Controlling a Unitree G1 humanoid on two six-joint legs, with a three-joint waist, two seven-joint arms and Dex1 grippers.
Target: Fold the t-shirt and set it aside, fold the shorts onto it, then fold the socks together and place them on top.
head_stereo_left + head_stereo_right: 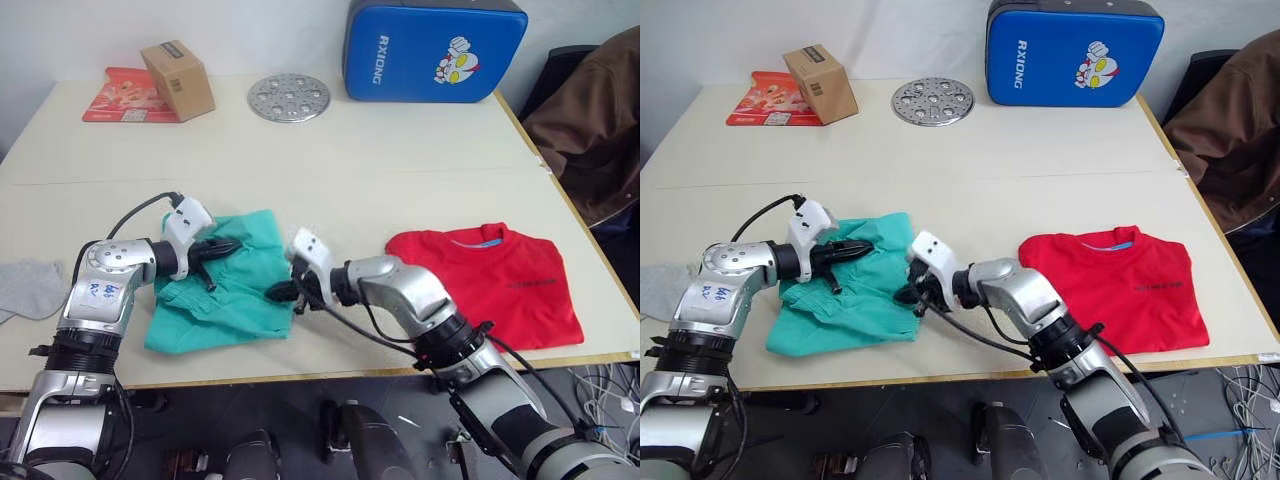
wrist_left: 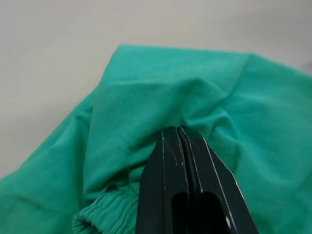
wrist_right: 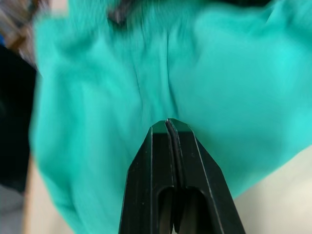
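The teal shorts point(image 1: 235, 290) lie crumpled at the table's front left. My left gripper point(image 1: 232, 246) is shut at their upper edge; in the left wrist view its fingertips point(image 2: 178, 130) pinch a puckered fold of the shorts point(image 2: 146, 87) above the elastic waistband. At the shorts' right edge, my right gripper point(image 1: 275, 293) is also shut, its closed tips point(image 3: 167, 122) against the teal fabric point(image 3: 97, 97) where the creases converge. The red t-shirt point(image 1: 500, 280) lies flat at the front right, collar toward the back. The grey socks point(image 1: 25, 288) rest at the far left edge.
At the back of the table point(image 1: 400, 170) stand a cardboard box point(image 1: 178, 80) on a red packet point(image 1: 120, 95), a perforated metal disc point(image 1: 289, 98) and a blue pad point(image 1: 435, 50). A brown jacket point(image 1: 595, 120) hangs beyond the right edge.
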